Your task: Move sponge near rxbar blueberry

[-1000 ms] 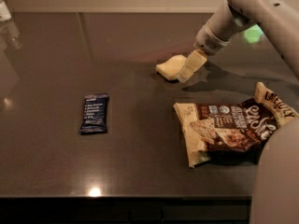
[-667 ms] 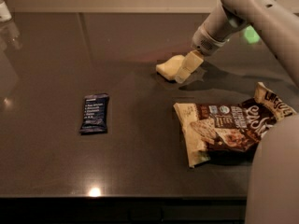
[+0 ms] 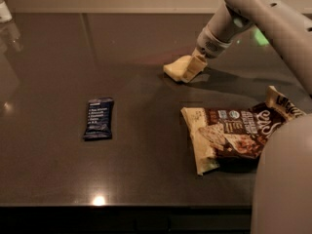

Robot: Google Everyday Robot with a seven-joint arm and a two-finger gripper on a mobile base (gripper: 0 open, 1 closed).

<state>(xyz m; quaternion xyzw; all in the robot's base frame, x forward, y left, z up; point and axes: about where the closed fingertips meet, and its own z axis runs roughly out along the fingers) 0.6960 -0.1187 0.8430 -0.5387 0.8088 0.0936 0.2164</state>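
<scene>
The pale yellow sponge [image 3: 174, 68] lies on the dark tabletop [image 3: 146, 169] at the back, right of centre. My gripper [image 3: 193, 67] reaches down from the upper right and sits at the sponge's right end, touching or overlapping it. The rxbar blueberry [image 3: 99, 118], a dark blue wrapper with light text, lies flat to the left of centre, well apart from the sponge.
A large brown-and-cream chip bag [image 3: 234, 133] lies at the right, in front of the sponge. My arm [image 3: 273, 18] crosses the upper right, and a pale part of the robot [image 3: 285, 179] fills the lower right corner. A small pale object [image 3: 4, 11] stands at the far left.
My gripper has shifted a little to the left, further over the sponge's right end. The sponge, the rxbar and the chip bag have not moved.
</scene>
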